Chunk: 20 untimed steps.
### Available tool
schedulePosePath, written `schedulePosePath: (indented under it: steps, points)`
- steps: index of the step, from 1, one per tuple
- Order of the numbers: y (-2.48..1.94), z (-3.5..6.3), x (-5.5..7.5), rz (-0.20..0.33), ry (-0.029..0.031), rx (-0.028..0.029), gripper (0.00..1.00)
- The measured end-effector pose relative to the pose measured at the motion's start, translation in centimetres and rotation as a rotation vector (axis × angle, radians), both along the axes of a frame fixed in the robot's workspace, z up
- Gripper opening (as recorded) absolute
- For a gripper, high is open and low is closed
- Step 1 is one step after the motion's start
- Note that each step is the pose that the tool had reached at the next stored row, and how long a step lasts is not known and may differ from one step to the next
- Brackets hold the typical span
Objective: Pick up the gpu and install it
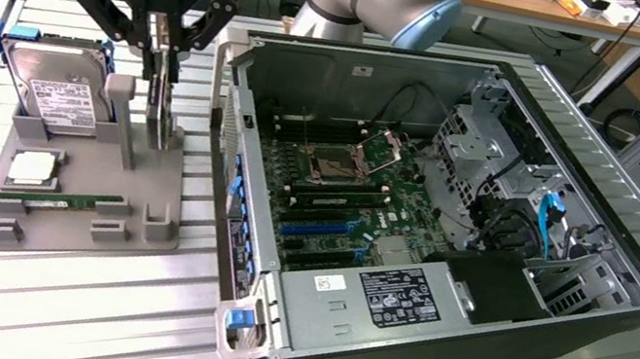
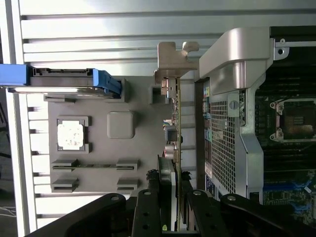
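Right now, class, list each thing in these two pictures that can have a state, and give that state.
gripper: shut on the gpu.
gpu: upright on edge over the gray tray, gripped.
hard drive: propped up at a slant in the tray.
CPU chip: flat in its tray recess.
RAM stick: standing on its long edge in the tray.
computer case: on its side, side panel off, inside exposed.

**Gripper [image 1: 165,54] on gpu [image 1: 162,107]**

The gripper clamps the gpu, which stands on edge in the grey holder tray [image 1: 62,239]. On the tray lie a hard drive [image 1: 61,94], a CPU [image 1: 33,170] and a RAM stick [image 1: 60,199]. The open computer case [image 1: 359,68] sits just beside, on the exterior view's right.
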<state>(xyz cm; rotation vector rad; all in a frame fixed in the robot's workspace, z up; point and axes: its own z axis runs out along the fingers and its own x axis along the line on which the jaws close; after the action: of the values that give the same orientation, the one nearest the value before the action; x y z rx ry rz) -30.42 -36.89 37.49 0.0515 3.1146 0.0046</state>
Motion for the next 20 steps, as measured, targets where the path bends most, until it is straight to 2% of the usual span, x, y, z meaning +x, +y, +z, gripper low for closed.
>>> schedulePosePath:
  steps: [15, 20]
  points:
    - [0.0, 0.49, 0.0, 0.0, 0.0, 0.0, 0.27]
    - [0.0, 1.16, 0.0, 0.0, 0.0, 0.0, 0.27]
